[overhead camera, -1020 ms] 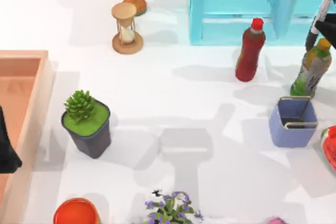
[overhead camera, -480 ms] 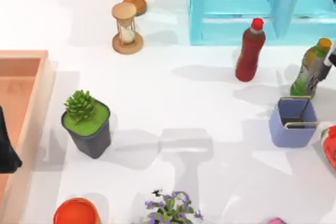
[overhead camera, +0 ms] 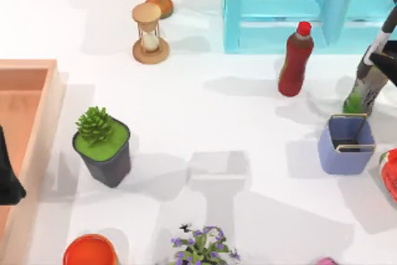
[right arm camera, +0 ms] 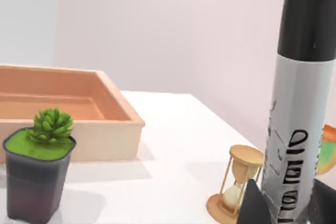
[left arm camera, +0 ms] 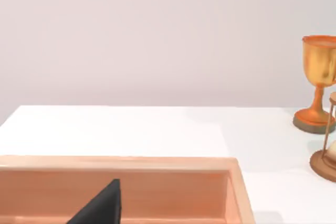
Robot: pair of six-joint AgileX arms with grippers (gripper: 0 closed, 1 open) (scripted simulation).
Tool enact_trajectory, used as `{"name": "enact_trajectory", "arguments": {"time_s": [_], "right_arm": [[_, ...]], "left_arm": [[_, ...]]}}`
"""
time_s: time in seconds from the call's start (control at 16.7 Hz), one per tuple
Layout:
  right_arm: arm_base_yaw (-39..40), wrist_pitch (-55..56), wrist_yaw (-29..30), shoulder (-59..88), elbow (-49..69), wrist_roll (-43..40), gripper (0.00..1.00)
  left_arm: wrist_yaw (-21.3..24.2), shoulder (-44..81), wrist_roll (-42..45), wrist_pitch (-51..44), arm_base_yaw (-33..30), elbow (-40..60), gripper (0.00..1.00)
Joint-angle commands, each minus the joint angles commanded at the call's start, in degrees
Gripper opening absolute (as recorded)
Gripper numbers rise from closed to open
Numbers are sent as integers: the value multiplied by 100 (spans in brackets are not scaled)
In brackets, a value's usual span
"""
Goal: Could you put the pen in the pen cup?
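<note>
From above, the right gripper point(overhead camera: 383, 60) sits at the right edge of the table, just behind the pen cup point(overhead camera: 346, 145), a small square periwinkle-blue cup with a wire frame at its rim. The gripper is clamped on the pen point(overhead camera: 372, 72), whose long axis runs steeply, its upper end leaning toward the blue crate point(overhead camera: 285, 10) at the back and its lower end reaching toward the cup's far rim; the pen overlaps a green-labelled bottle point(overhead camera: 355, 100) behind it. A red-capped bottle point(overhead camera: 296, 60) stands to the left of that, and farther left are an hourglass point(overhead camera: 149, 34), a succulent in a dark grey pot point(overhead camera: 103, 147), an orange-red cup point(overhead camera: 90, 251) and a purple-flowered plant point(overhead camera: 201, 246) at the front edge. The left gripper point(overhead camera: 7, 178) is parked over the wooden tray point(overhead camera: 37, 153) at the left side; whether its fingers are apart cannot be told. The left wrist view shows the tray's wall point(left arm camera: 157, 163) close up, one dark finger tip point(left arm camera: 100, 208), and a gold goblet point(left arm camera: 318, 85) beside the hourglass point(left arm camera: 328, 150). The right wrist view shows the pen point(right arm camera: 304, 103) close up and nearly upright, black above its white-grey lettered band, with the gripper's dark finger point(right arm camera: 254, 205) against its lower part, and beyond it the hourglass point(right arm camera: 236, 187), the potted succulent point(right arm camera: 39, 171) and the tray point(right arm camera: 68, 114).
</note>
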Motion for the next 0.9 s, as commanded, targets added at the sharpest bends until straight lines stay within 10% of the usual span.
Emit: {"name": "enact_trajectory", "arguments": {"time_s": [0.9], "right_arm": [[-573,-505,99,306,-216,215,8]], "left_arm": [[0,0,0,0,0,0,100]]}}
